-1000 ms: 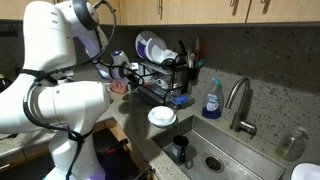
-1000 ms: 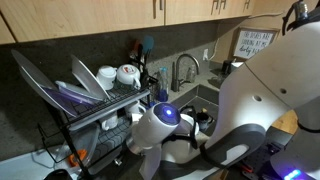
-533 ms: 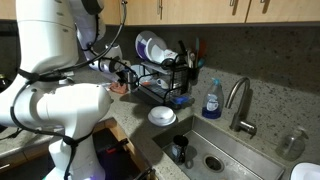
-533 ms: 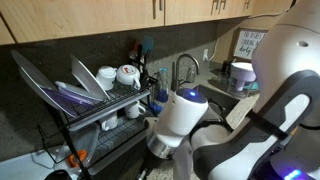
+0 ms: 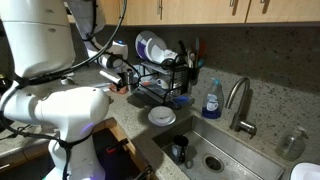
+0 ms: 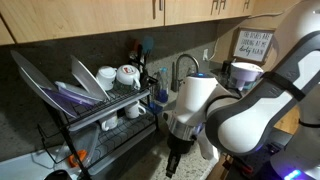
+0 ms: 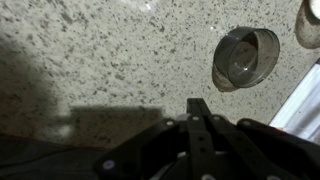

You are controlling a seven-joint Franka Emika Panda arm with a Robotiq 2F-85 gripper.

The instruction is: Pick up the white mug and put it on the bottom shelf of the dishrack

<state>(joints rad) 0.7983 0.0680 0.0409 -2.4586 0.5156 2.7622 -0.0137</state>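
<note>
The black wire dishrack stands on the counter with large plates in its top tier. Two white mug-like cups sit on the top tier, and I cannot tell which one is the white mug. The bottom shelf holds small white items I cannot make out. My gripper is shut and empty, pointing down at the speckled counter. It hangs beside the rack's end in both exterior views.
A clear glass lies on the counter just ahead of the fingers. A white bowl sits near the sink. A blue soap bottle and the faucet stand behind the sink. A dark cup stands in the sink.
The arm has swung: in one exterior view the wrist moved right, away from the rack front. The gripper stays shut and empty near the rack's end.
</note>
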